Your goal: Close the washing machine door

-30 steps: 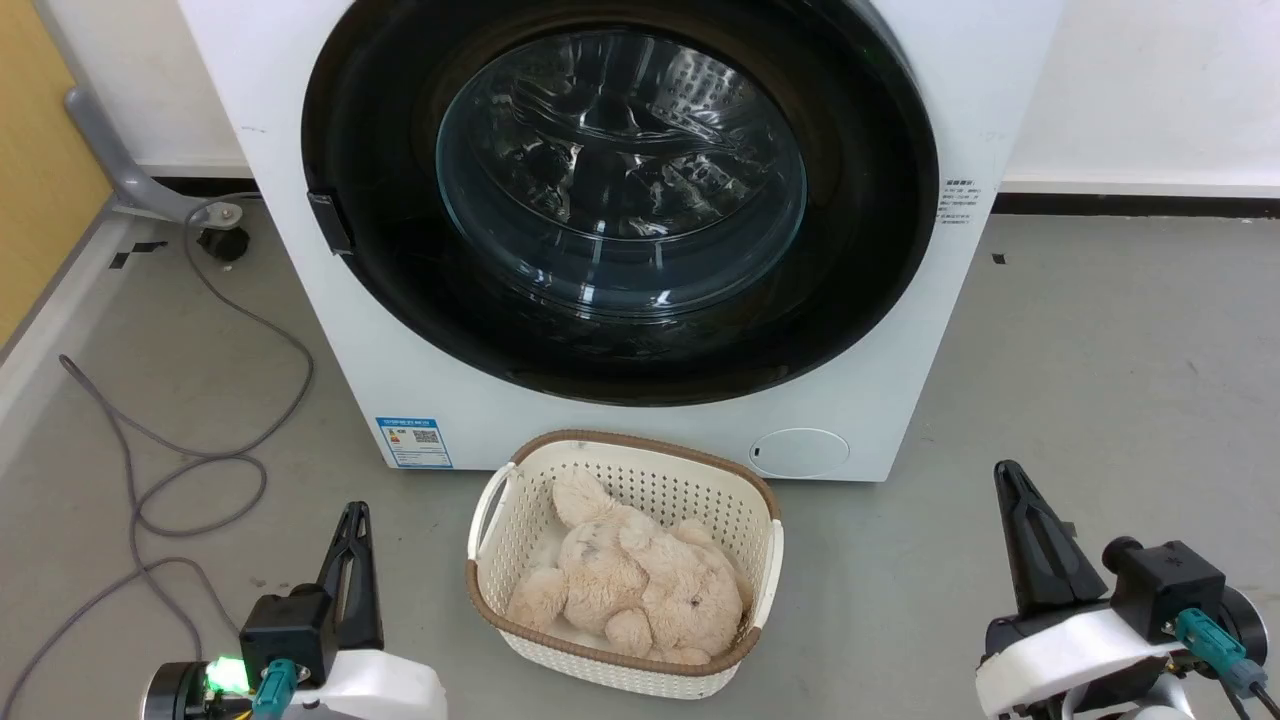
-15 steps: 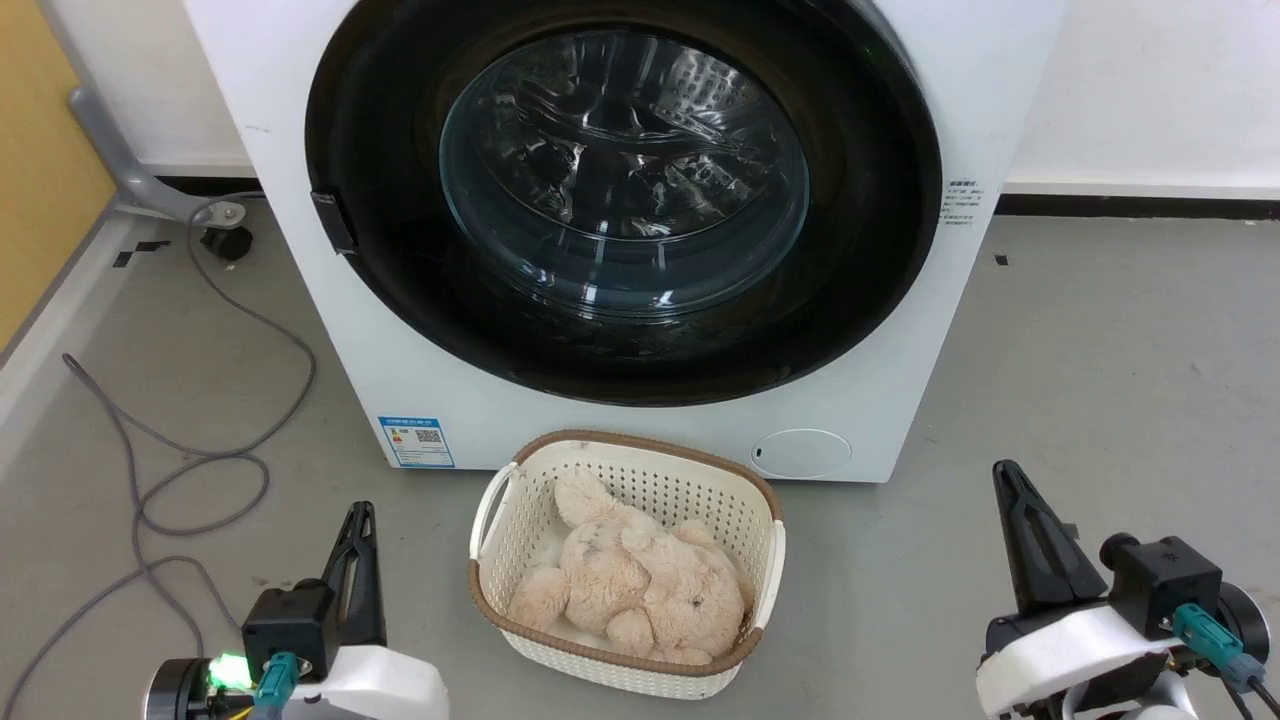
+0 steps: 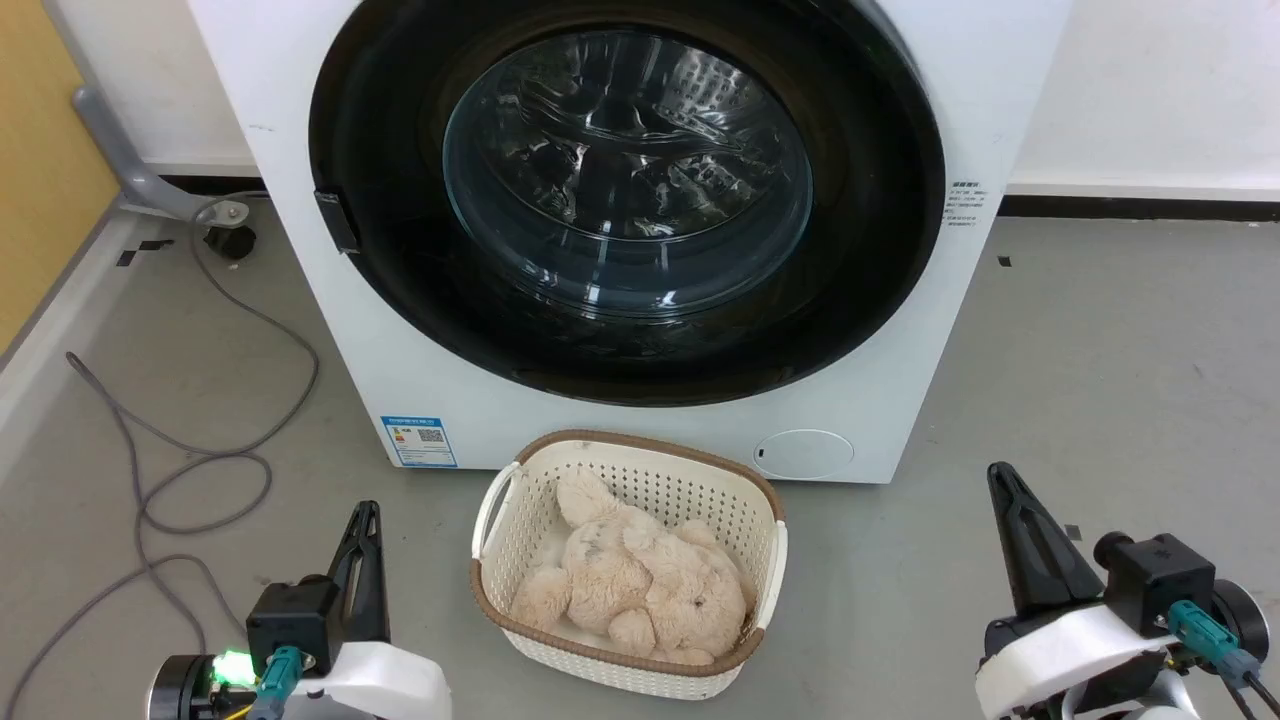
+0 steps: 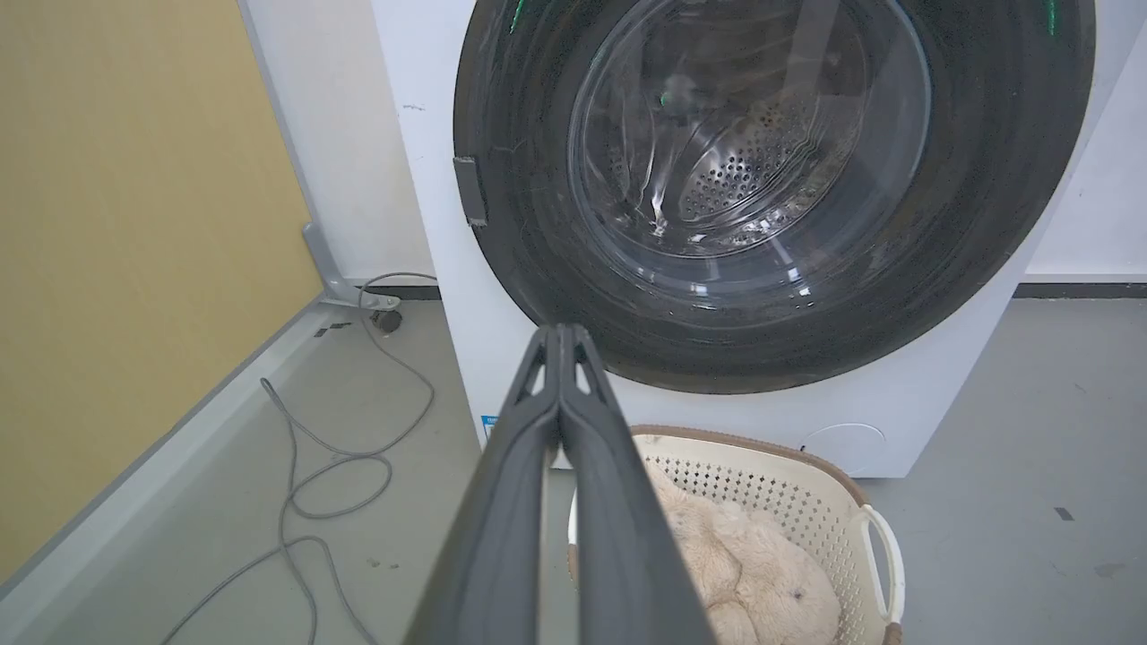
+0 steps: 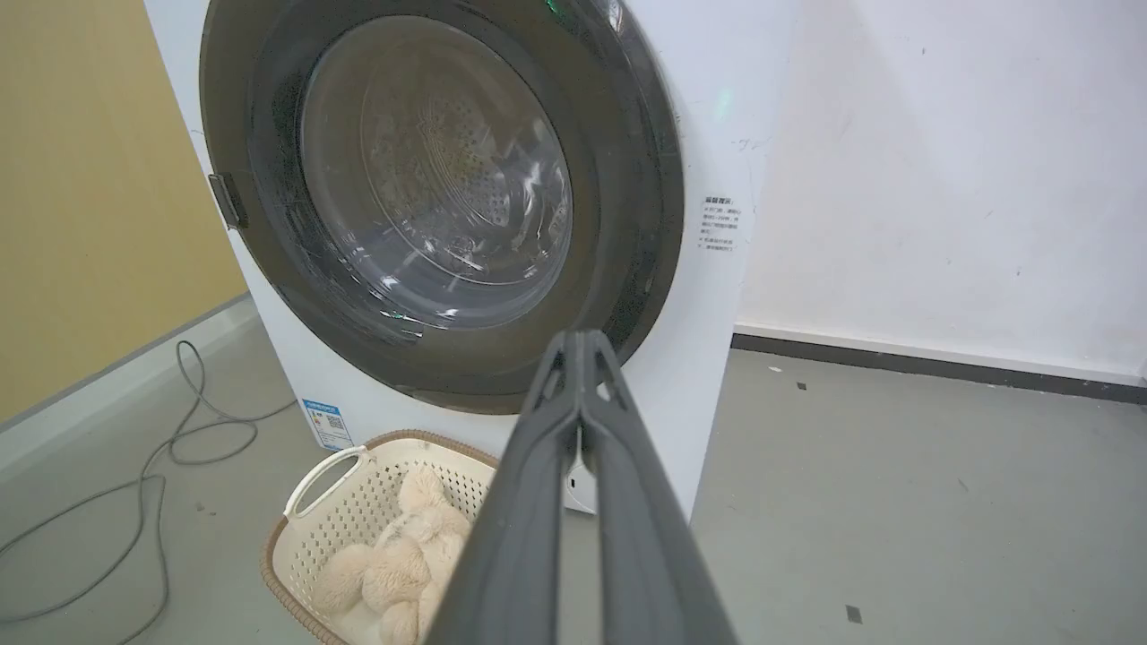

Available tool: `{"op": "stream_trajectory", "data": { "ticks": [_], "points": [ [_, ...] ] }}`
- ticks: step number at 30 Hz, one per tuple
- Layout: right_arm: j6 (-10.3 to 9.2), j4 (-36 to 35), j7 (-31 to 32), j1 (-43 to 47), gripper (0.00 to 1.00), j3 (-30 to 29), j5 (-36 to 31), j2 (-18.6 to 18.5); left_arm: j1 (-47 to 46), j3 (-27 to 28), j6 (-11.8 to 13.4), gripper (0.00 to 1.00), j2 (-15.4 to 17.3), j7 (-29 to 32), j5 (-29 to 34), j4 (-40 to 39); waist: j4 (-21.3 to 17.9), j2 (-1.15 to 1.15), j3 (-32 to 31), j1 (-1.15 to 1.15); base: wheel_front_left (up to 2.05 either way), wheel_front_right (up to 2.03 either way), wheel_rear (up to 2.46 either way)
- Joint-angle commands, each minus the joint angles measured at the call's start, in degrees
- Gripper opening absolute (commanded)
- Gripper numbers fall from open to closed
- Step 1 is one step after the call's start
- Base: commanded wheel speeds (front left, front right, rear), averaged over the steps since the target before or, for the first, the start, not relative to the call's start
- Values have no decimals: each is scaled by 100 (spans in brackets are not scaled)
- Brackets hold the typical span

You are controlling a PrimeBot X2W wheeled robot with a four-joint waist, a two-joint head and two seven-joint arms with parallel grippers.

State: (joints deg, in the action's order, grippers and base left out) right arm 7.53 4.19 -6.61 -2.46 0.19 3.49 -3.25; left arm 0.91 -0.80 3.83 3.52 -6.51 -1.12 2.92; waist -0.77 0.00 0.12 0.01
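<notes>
The washing machine door (image 3: 627,170) is a glossy black disc with a bulging glass window. It lies flush against the white washer front (image 3: 300,250), and the steel drum shows through the glass. A small dark latch (image 3: 335,222) sits on its left rim. My left gripper (image 3: 366,512) hangs low at the lower left, shut and holding nothing. At the lower right my right gripper (image 3: 998,474) is likewise shut with nothing in it. Both are well short of the door. The wrist views look along the shut left gripper (image 4: 560,331) and right gripper (image 5: 581,339) at the door (image 4: 771,170) (image 5: 430,188).
A cream perforated basket (image 3: 620,442) holding a beige plush toy (image 3: 640,590) stands on the grey floor right before the washer, between my grippers. A grey cable (image 3: 200,460) loops on the floor at the left. A yellow wall (image 3: 40,180) bounds the left side.
The whole head picture has slid a few pixels to the right, a small camera shift. The door, the basket and both grippers hold their places.
</notes>
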Motion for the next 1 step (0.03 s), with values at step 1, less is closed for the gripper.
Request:
{"op": "stream_trajectory", "data": {
  "ticks": [1],
  "points": [
    [-2, -59, 42, 113, 0, -8, -54, 21, -52, 24, -51, 0, -7, 35, 37, -45, 3, 0, 0, -1, 0, 0, 0]
  ]
}}
